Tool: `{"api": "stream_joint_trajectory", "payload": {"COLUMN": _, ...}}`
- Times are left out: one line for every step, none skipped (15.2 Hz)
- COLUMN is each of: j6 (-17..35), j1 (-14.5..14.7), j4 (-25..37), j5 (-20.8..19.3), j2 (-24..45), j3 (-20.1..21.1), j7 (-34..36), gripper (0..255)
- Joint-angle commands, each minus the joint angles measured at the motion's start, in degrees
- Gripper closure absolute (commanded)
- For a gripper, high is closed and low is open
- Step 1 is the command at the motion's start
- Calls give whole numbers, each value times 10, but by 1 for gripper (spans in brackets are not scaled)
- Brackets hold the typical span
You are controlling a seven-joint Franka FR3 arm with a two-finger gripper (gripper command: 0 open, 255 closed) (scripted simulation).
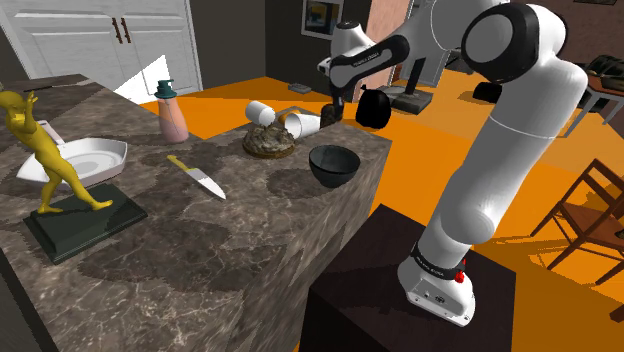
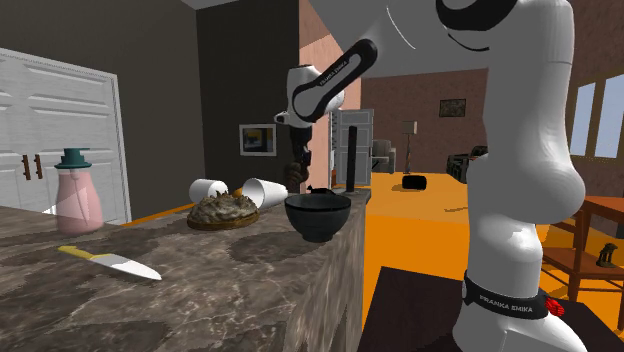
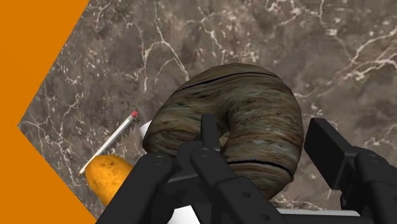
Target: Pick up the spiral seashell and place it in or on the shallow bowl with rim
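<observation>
The white arm (image 1: 500, 150) is reaching over the dark marbled tabletop (image 1: 200, 260), past the black bowl (image 1: 333, 165) sitting near the tabletop's edge. A golden figurine (image 1: 45, 150) is standing well apart from the black bowl, toward the shoulder view's left. The white shallow bowl with rim (image 1: 100, 155) is lying partly behind that figurine, equally far from the black bowl. A brown mound (image 1: 268, 142) on a plate and two tipped white cups (image 1: 258, 110) (image 1: 303, 124) are lying just beyond the black bowl.

The claw (image 2: 293, 176) is hanging beyond the black bowl, farther from the stand, and is pinching the spiral seashell (image 3: 254, 102). One finger is pressing at the shell's sunken centre and the other is bearing on its outer edge. The shell is sitting at the fingertips, clear of the tabletop. It is showing as a fat brown coil, almost ring-like. Darker bands are streaking it, and a thin dark seam is running round it.
</observation>
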Motion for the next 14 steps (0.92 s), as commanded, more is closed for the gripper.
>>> {"api": "stream_joint_trajectory", "payload": {"j6": -16, "j1": 1, "j4": 7, "j5": -1, "j2": -9, "j3": 2, "j7": -2, "gripper": 255}}
{"api": "stream_joint_trajectory", "payload": {"j6": -23, "j1": 2, "j4": 12, "j5": 0, "j2": -12, "j3": 2, "j7": -4, "gripper": 255}}
{"api": "stream_joint_trajectory", "payload": {"j6": -30, "j1": 2, "j4": 17, "j5": 1, "j2": -15, "j3": 3, "j7": -6, "gripper": 255}}
{"api": "stream_joint_trajectory", "payload": {"j6": -38, "j1": 3, "j4": 22, "j5": 1, "j2": -17, "j3": 3, "j7": -8, "gripper": 255}}
{"api": "stream_joint_trajectory", "payload": {"j6": -45, "j1": 3, "j4": 28, "j5": 2, "j2": -19, "j3": 4, "j7": -10, "gripper": 255}}
{"api": "stream_joint_trajectory", "payload": {"j6": -53, "j1": 4, "j4": 33, "j5": 3, "j2": -21, "j3": 4, "j7": -11, "gripper": 255}}
{"api": "stream_joint_trajectory", "payload": {"j6": -60, "j1": 4, "j4": 39, "j5": 4, "j2": -23, "j3": 5, "j7": -13, "gripper": 255}}
{"api": "stream_joint_trajectory", "payload": {"j6": -67, "j1": 4, "j4": 45, "j5": 5, "j2": -25, "j3": 5, "j7": -15, "gripper": 255}}
{"api": "stream_joint_trajectory", "payload": {"j6": -75, "j1": 5, "j4": 50, "j5": 5, "j2": -27, "j3": 6, "j7": -17, "gripper": 255}}
{"api": "stream_joint_trajectory", "payload": {"j6": -82, "j1": 5, "j4": 56, "j5": 6, "j2": -28, "j3": 6, "j7": -19, "gripper": 255}}
{"api": "stream_joint_trajectory", "payload": {"j6": -89, "j1": 6, "j4": 63, "j5": 7, "j2": -30, "j3": 7, "j7": -21, "gripper": 255}}
{"api": "stream_joint_trajectory", "payload": {"j6": -96, "j1": 6, "j4": 69, "j5": 8, "j2": -31, "j3": 7, "j7": -23, "gripper": 255}}
{"api": "stream_joint_trajectory", "payload": {"j6": -104, "j1": 6, "j4": 75, "j5": 9, "j2": -32, "j3": 8, "j7": -25, "gripper": 255}}
{"api": "stream_joint_trajectory", "payload": {"j6": -108, "j1": 7, "j4": 79, "j5": 10, "j2": -33, "j3": 8, "j7": -27, "gripper": 255}}
